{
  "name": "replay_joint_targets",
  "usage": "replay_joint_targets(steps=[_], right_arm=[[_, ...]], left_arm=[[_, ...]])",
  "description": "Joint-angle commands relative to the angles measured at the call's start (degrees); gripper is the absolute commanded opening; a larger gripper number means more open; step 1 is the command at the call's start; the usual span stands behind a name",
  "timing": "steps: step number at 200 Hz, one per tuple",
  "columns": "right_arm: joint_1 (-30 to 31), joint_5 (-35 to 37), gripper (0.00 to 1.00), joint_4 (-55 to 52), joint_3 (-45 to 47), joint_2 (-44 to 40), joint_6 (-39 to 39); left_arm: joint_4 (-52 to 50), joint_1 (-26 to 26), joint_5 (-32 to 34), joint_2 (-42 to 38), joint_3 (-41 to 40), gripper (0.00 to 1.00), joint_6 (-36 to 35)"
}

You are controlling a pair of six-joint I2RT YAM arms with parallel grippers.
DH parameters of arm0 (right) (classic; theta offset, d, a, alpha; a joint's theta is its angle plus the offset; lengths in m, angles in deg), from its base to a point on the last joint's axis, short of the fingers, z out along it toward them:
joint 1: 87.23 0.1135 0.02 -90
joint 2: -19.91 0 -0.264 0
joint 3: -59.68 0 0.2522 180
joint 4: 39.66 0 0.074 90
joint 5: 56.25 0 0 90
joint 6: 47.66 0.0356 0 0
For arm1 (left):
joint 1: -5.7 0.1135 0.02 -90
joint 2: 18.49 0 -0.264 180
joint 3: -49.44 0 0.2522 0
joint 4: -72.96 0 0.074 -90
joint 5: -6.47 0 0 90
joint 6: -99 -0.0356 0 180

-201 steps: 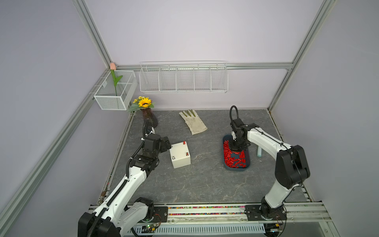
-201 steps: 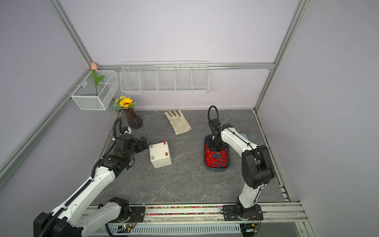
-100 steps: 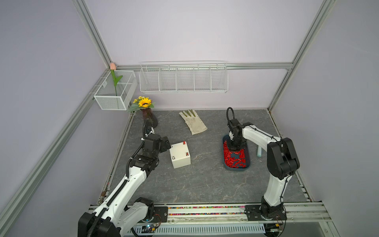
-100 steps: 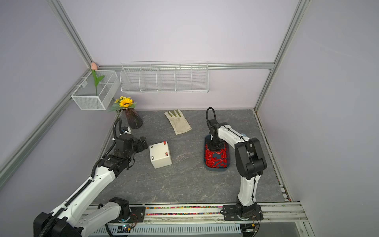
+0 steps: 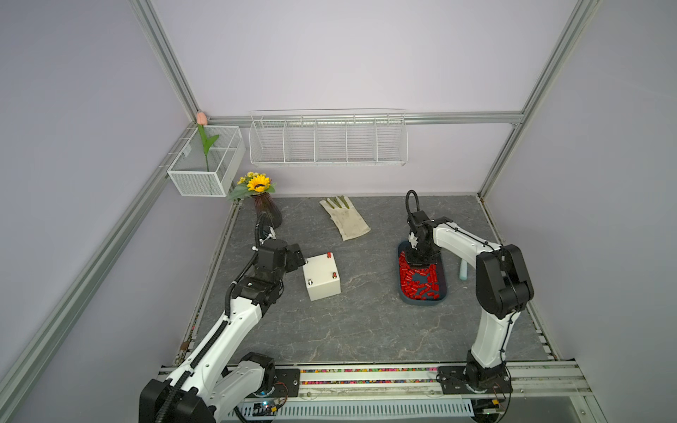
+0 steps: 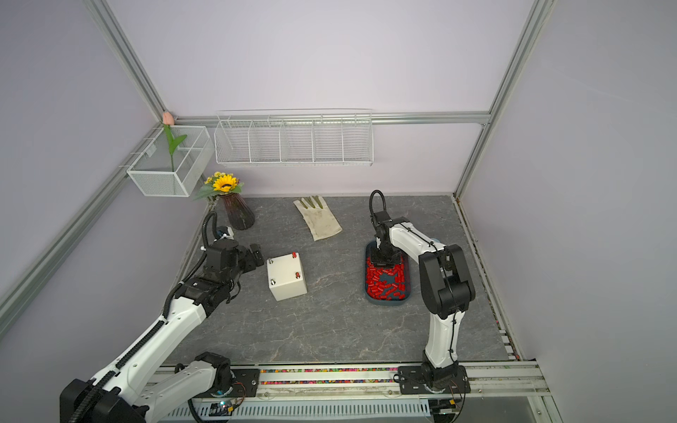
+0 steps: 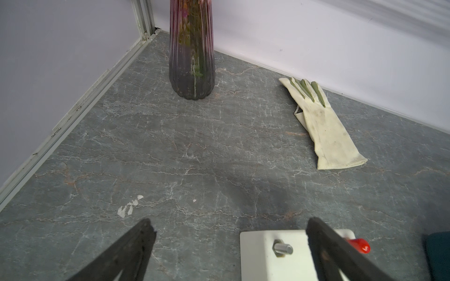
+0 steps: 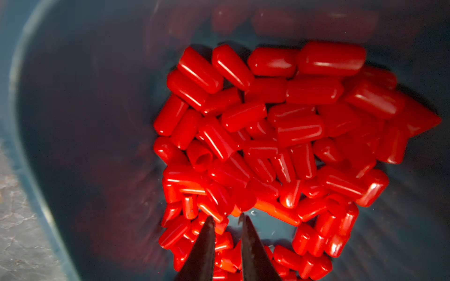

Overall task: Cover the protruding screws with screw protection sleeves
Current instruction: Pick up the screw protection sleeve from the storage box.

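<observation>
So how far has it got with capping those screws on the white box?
Halfway, it seems. Two red sleeves already cap screws on the white box; two bare screws remain. The right gripper is down in the tray of loose sleeves, jaws barely apart; whether it has grabbed one is unclear.

right arm [image 5: 502,278]: elbow drawn up and inward | right claw [image 8: 226,217]: shifted slightly over screw protection sleeves [image 8: 267,121]
</observation>
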Motion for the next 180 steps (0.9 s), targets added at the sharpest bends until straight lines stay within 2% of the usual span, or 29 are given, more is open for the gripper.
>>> replay_joint_targets(steps=[1, 180], right_arm=[[-0.37, -1.92, 0.23, 1.15, 0.27, 1.01, -0.7], [-1.42, -4.0, 0.26, 3.82, 3.72, 1.15, -0.46]], left_arm=[[-0.23, -0.26, 1.12, 0.1, 1.5, 0.99, 0.19], [-0.89, -0.25, 1.03, -0.59, 1.91, 0.99, 0.58]])
